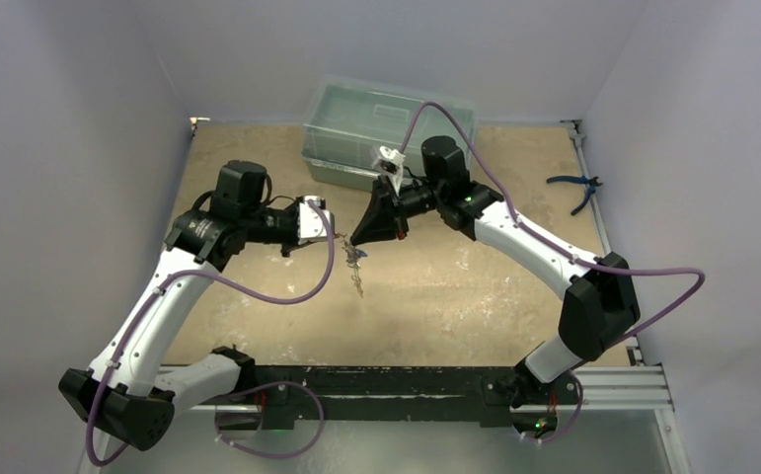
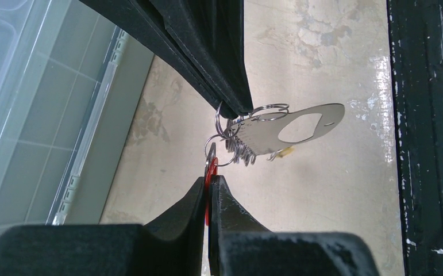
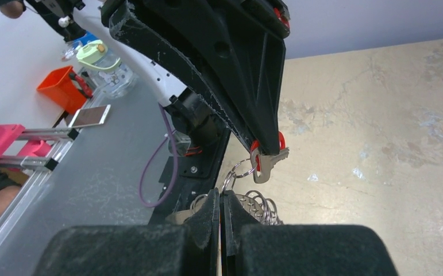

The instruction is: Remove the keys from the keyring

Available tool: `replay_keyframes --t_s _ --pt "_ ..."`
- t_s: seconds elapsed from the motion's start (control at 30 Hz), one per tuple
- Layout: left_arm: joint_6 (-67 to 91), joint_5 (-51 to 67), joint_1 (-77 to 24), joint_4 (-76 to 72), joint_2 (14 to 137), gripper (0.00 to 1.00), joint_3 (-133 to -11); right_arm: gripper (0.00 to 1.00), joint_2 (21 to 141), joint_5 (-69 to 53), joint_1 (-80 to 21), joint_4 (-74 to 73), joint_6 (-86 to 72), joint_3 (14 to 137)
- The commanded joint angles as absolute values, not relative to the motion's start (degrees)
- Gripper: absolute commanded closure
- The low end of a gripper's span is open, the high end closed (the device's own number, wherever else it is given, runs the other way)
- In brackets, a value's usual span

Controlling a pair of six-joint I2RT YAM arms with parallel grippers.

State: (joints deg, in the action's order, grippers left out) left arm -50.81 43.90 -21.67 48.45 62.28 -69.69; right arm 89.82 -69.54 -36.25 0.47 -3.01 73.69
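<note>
Left wrist view, mid-frame: left gripper (image 2: pixel 209 180) clamped on silver key (image 2: pixel 212 167), right gripper (image 2: pixel 239 109) clamped on keyring (image 2: pixel 262 135) just above. Probably mid-removal. Next: work key round ring, out through its split.

Both arms reach in over the middle of the table (image 1: pixel 455 286), left gripper (image 1: pixel 342 239) and right gripper (image 1: pixel 356 240) tip to tip. The keys (image 1: pixel 358 276) and keyring (image 1: pixel 356 256) are just a tiny dark tangle dangling under them. Clear bin (image 1: pixel 386 128) at the far edge, blue-handled pliers (image 1: pixel 575 188) by the right edge.
</note>
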Motion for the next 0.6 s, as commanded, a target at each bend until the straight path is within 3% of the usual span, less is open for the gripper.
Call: replay_keyframes --t_s 0.0,0.23,0.57 --pt "-52.6 44.7 -21.3 46.2 62.3 1.00 -69.5 1.00 87.1 -75.8 -36.6 -5.9 2.7 74.9" --pt "-54.4 48.2 -21.2 47.4 63.4 1.00 -70.6 1.00 86.9 -75.7 -38.9 -20.3 16.2 77.3" --pt "-53.9 51.0 -21.1 49.8 64.0 1.00 -72.7 1.00 87.4 -72.9 -40.1 -25.6 20.9 78.1"
